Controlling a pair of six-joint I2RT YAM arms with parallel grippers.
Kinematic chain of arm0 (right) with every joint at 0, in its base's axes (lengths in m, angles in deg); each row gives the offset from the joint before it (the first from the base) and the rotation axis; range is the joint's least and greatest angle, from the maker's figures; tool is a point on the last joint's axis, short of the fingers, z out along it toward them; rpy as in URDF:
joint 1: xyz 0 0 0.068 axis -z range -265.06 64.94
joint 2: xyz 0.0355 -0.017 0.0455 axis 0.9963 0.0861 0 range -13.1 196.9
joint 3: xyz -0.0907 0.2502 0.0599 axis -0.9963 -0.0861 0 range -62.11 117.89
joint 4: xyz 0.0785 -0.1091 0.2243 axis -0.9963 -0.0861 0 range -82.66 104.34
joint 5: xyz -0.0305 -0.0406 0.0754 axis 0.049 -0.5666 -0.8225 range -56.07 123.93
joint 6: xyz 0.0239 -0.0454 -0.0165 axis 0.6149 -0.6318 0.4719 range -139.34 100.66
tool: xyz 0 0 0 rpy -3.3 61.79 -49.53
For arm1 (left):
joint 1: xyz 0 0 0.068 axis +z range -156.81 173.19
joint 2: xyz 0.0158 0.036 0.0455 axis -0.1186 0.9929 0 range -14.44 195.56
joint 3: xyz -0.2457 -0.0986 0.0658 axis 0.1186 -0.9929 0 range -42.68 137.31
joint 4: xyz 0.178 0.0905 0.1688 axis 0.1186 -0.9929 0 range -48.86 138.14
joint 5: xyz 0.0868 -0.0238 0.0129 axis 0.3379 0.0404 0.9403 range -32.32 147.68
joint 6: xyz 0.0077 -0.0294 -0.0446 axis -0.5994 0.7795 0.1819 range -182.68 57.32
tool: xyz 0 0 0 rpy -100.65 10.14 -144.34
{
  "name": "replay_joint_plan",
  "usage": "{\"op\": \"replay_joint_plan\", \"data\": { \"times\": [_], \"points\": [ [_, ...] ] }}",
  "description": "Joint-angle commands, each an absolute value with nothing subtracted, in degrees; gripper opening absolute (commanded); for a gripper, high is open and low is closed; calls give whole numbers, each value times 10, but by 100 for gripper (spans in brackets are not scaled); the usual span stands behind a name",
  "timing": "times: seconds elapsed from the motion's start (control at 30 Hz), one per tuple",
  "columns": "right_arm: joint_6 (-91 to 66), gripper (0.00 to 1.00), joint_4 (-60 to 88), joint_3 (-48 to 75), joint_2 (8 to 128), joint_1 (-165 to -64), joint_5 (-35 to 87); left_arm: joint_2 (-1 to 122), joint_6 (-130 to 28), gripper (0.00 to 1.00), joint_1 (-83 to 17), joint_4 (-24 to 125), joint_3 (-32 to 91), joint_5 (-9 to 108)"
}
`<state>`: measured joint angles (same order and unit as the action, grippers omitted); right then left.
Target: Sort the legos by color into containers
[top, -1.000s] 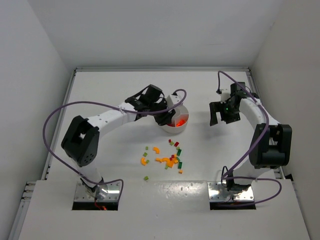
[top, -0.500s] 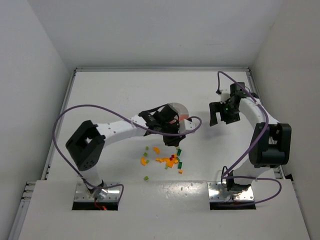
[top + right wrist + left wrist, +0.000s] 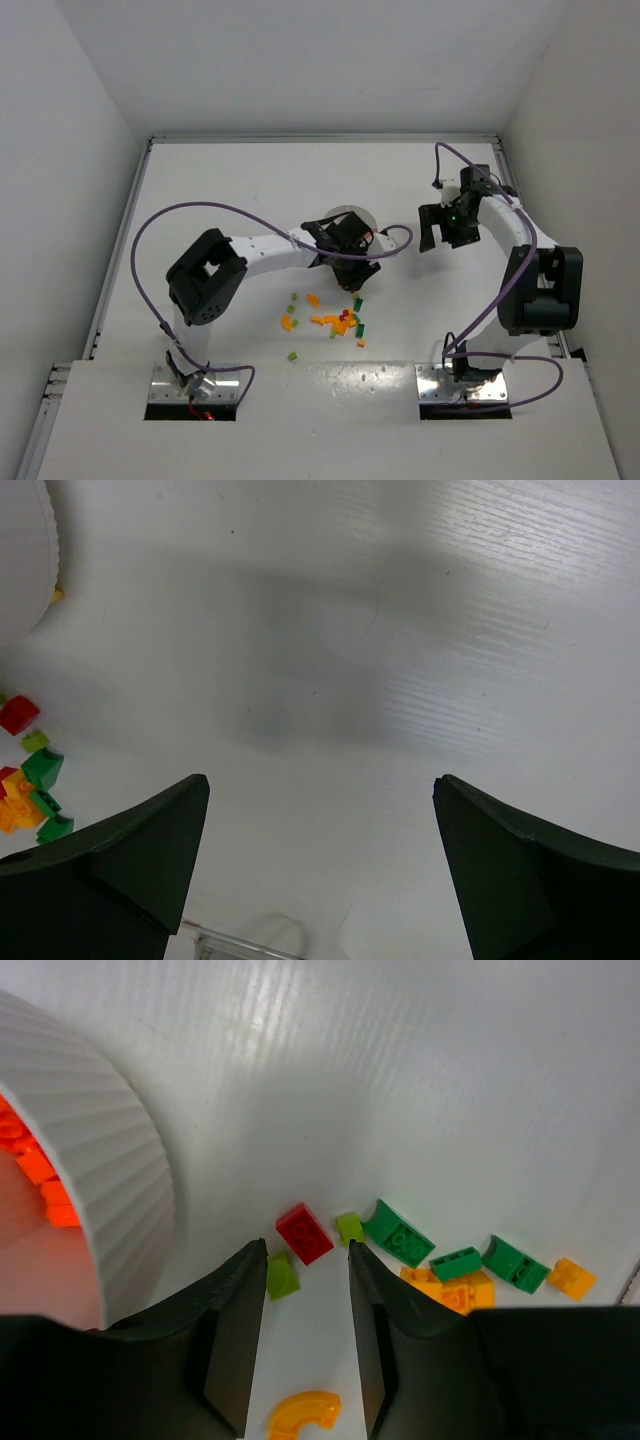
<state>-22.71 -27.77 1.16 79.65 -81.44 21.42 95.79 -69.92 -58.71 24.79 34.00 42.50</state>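
The legos [image 3: 335, 320] lie scattered in red, orange, yellow and green on the table in front of the white dish [image 3: 348, 213], which the left arm partly hides. My left gripper [image 3: 306, 1250] hangs low over the pile's far edge, open by a narrow gap and holding nothing. A red brick [image 3: 304, 1232] lies just beyond its tips. A lime brick [image 3: 282, 1275] rests against the left finger, and an orange curved piece [image 3: 303, 1412] lies between the fingers. The dish's ribbed wall [image 3: 110, 1180] stands to the left, with orange-red bricks [image 3: 30, 1155] inside. My right gripper [image 3: 320, 780] stands wide open, off to the right.
Green bricks [image 3: 398, 1232] and orange bricks [image 3: 450, 1288] cluster right of the left gripper's fingers. A purple cable [image 3: 175, 215] loops over the left arm. In the right wrist view the dish's rim [image 3: 22, 570] shows at the far left and some legos [image 3: 28, 775] below it.
My left arm swung from above the dish toward me and down to the lego pile. Its jaws widened a little. The right arm has not moved.
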Motion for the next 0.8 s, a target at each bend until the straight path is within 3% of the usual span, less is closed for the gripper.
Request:
{"op": "replay_joint_plan", "data": {
  "times": [0.0, 0.77],
  "points": [
    [-221, 94, -270, 19, 786, -817, 208, 968, -673, 44, -595, 256, 365, 447],
    [-221, 94, -270, 24, 796, -817, 208, 1020, -668, 44, -600, 262, 382, 453]
  ]
}}
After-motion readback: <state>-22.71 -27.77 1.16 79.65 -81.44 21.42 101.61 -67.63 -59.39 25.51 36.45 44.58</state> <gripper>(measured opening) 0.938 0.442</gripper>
